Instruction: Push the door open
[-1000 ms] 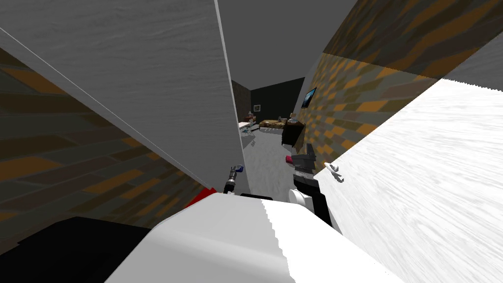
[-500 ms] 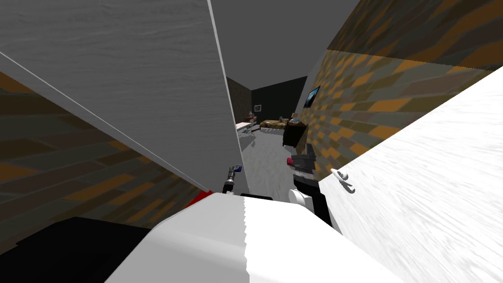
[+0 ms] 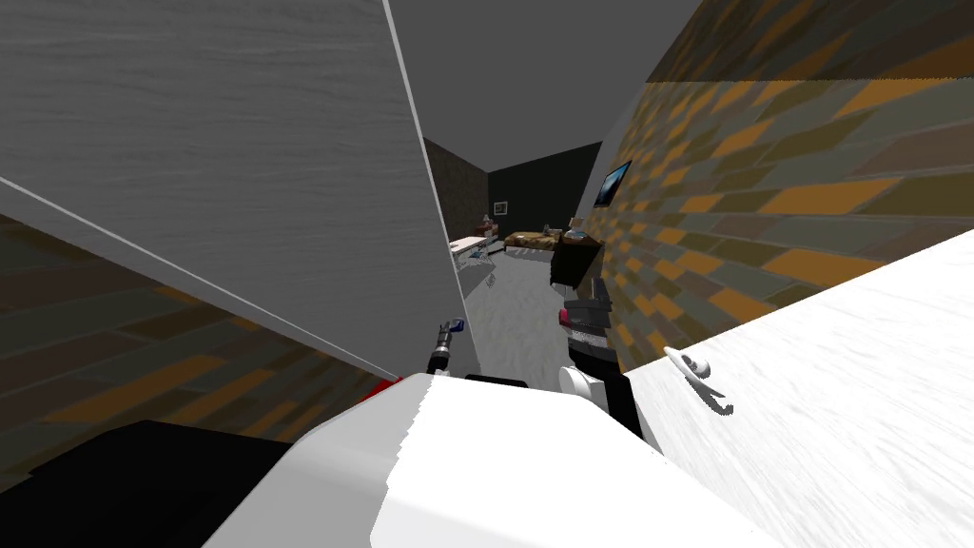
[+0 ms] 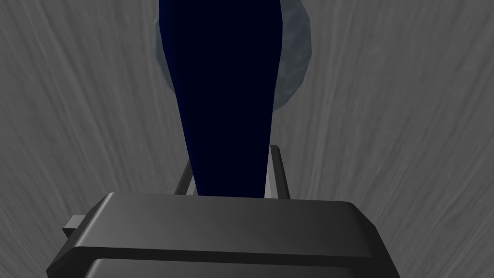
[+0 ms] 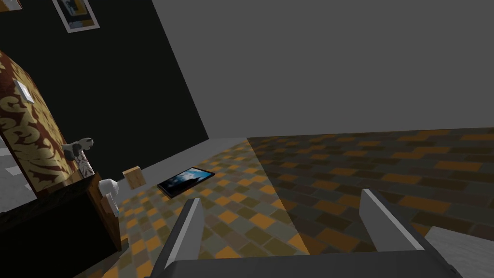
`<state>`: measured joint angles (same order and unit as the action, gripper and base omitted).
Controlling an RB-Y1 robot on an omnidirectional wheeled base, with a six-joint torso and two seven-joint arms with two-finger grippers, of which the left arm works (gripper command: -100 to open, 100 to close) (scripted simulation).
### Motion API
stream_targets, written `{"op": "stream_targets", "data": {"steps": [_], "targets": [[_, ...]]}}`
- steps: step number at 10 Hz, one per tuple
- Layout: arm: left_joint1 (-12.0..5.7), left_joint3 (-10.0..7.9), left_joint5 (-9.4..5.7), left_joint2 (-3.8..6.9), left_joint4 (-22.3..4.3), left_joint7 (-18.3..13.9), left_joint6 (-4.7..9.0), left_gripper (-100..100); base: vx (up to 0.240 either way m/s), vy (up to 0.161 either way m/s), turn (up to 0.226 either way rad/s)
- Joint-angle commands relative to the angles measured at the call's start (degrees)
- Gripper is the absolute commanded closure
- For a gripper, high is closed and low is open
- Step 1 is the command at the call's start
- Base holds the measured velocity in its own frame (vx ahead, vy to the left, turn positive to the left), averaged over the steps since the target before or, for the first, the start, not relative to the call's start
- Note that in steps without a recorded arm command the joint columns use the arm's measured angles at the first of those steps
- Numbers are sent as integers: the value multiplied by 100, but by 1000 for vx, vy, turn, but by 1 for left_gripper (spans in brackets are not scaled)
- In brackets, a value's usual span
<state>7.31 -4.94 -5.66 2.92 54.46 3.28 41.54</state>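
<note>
A grey door (image 3: pixel 238 143) fills the left of the head view, and its free edge runs down to my left gripper (image 3: pixel 447 339). In the left wrist view that gripper (image 4: pixel 231 161) is shut on a dark blue door handle (image 4: pixel 224 87). The handle stands on a pale round plate (image 4: pixel 295 62) on the grey door face (image 4: pixel 395 120). A white door (image 3: pixel 837 409) with a curved lever handle (image 3: pixel 699 376) stands on the right. My right gripper (image 3: pixel 588 309) hangs open in the gap between the doors, with nothing between its fingers (image 5: pixel 190 227).
Through the gap lies a pale floor (image 3: pixel 518 314), with a dark cabinet (image 3: pixel 571 259) against the orange and brown tiled wall (image 3: pixel 742 190). A bed and small tables stand far back. The tiled wall (image 5: pixel 337 164) is close on my right, and a framed picture (image 5: pixel 185 179) hangs on it.
The gap has widened: the grey door's edge has moved left and the white door and its lever have slid right and down. My left gripper stays on the blue handle.
</note>
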Motion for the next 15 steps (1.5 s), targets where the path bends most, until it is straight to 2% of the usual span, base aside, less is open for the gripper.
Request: {"op": "stream_targets", "data": {"steps": [1, 4, 8, 12, 15], "targets": [[13, -137, -60, 101, 46, 14, 34, 100, 204, -53, 61], [7, -364, -173, 147, 35, 74, 40, 100, 229, -61, 68], [0, -637, -308, 127, 21, 146, 47, 100, 191, -40, 59], [-7, -892, -434, 33, 8, 213, 53, 100, 192, -50, 73], [-12, -1075, -525, -90, -1, 261, 58, 100, 195, -49, 70]]}}
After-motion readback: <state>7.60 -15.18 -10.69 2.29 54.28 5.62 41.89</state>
